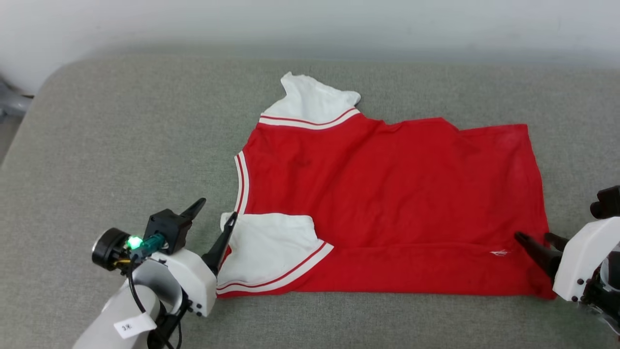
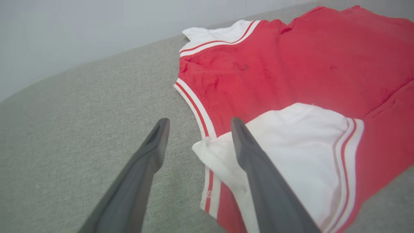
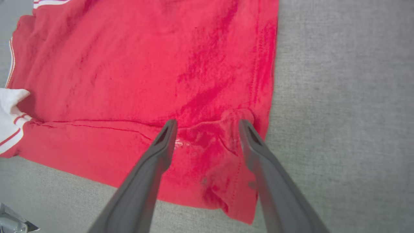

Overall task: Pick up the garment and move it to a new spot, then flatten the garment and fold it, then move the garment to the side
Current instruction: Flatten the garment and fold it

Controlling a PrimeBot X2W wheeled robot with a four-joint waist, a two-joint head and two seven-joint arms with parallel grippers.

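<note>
a grey fabric surface (image 1: pixel 121 145) meets a pale wall (image 1: pixel 310 24).

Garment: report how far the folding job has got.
Done: the garment lies spread flat on the grey cushion, its near edge and near sleeve folded over the body. In hand: left gripper and right gripper stand open at that fold's two ends, holding nothing. To do: fold the far sleeve side, finish folding, move it aside.

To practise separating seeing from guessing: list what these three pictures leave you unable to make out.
Underside of the garment: every view, hidden by its own cloth.
A small white mark near the hem: head view, too small to read.
A grey object: head view, cut off by the left edge.
</note>
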